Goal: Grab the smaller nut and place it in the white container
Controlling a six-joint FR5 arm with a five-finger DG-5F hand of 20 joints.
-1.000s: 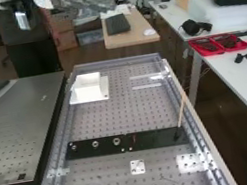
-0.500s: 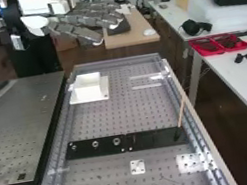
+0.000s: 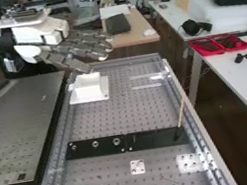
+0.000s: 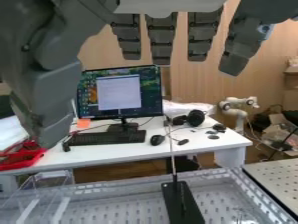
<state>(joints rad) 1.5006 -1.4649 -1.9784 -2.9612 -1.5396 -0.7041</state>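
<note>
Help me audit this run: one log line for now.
hand: raised, fingers open | smaller nut: on black bar, ungrasped | white container: farther along bench

The perforated bench [image 3: 105, 118] carries a white container [image 3: 91, 91], black bar [image 3: 153, 139] and small plate [image 3: 138, 167].

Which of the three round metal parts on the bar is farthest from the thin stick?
The smaller nut, at the row's end; the larger nut and the bearing stand nearer the stick.

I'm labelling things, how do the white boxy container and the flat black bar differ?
The white boxy container has raised walls, while the flat black bar lies low and long. The container sits toward the far end of the perforated metal bench, the bar toward the near end. Both rest on it.
</note>
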